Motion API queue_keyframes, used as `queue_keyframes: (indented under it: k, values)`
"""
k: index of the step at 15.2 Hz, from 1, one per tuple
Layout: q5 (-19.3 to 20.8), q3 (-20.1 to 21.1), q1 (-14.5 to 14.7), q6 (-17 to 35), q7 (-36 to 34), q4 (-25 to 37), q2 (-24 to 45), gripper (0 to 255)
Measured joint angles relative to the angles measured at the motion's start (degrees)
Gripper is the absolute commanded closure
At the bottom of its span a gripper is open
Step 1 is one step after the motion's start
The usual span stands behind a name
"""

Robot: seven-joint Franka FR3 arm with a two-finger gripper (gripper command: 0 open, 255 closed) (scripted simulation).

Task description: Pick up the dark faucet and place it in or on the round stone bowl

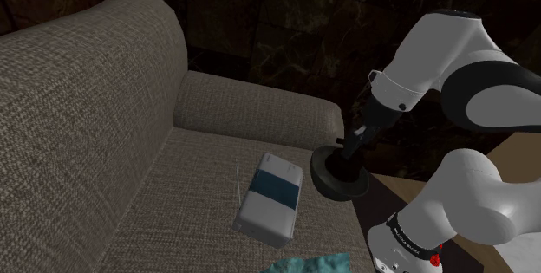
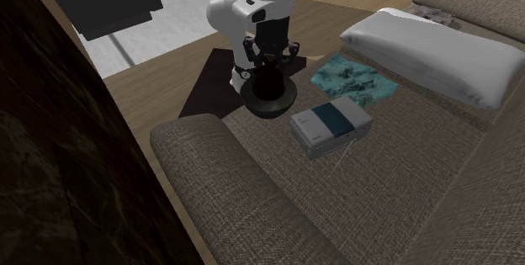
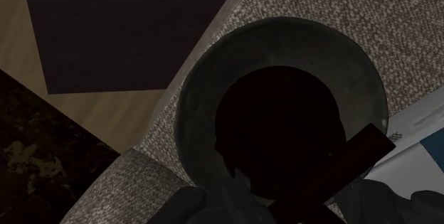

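Shoulder view first: the hand hangs right over the round dark bowl, low and right of centre in the frame. The bowl sits on the sofa seat, close to the armrest. The dark faucet reaches from the hand down into the bowl. A white and blue box lies just to the bowl's left.

Second exterior view: same stack near the top centre, with the box lower right of it, close but not touching.

Wrist view: the faucet blacks out the bowl's middle, and one bar of it pokes out over the rim toward the box. It's black on black, so I honestly can't tell if the hand is clamped on it or has let go.

My worry is that a release from here lets that overhanging bar lever the faucet out. The bowl sits on a soft cushion near the seat's edge, so a nudge could tip it.
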State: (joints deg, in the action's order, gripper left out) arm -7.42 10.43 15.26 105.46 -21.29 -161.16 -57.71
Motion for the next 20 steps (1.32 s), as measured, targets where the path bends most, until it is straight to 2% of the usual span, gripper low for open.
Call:
queue_keyframes:
  k: [2,3,9,13,20]
  values:
    - [-0.01,0.01,0.00,0.03,0.00,-0.02,0.00,255]
    - [-0.01,0.01,0.00,0.03,0.00,-0.02,0.00,0]
    - [-0.01,0.01,0.00,0.05,0.00,-0.01,0.00,0]
    - [0.63,-0.64,-0.26,-5.65,-0.13,5.24,-0.54,0]
    - [0.91,-0.88,-0.46,-7.21,-0.09,7.23,-0.04,0]
